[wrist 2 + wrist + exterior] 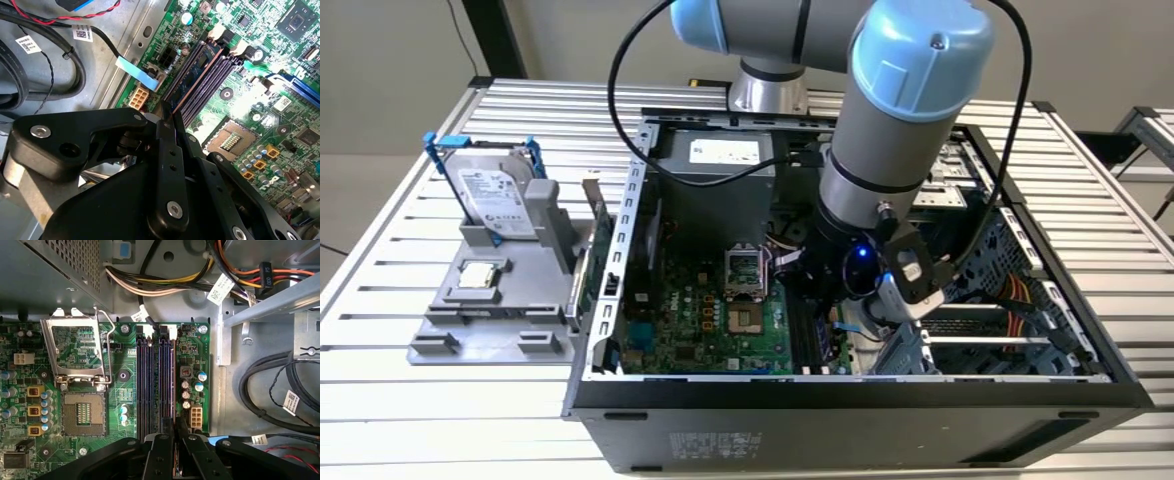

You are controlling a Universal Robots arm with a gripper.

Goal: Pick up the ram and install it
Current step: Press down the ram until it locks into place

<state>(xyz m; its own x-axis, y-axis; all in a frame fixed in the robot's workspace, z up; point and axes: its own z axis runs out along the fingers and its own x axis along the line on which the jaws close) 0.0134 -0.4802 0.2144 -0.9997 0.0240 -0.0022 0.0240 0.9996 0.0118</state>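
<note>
A table [400, 245] of silver metal slats, ribbed along its length, carries everything in the exterior view. Its far edge meets a plain pale wall [387, 40], and a dark post [498, 38] stands upright against that wall near the table's far corner on the exterior view's left. Beyond the table's edge on the exterior view's right, part of a second slatted metal stand [1150, 135] shows. The light is even and soft, with faint sheen on the slats.

Matt black plastic end effector [167, 117] links, glossy green motherboard [125, 360], ribbed bare-metal table [400, 230], dull grey steel case [854, 425].
</note>
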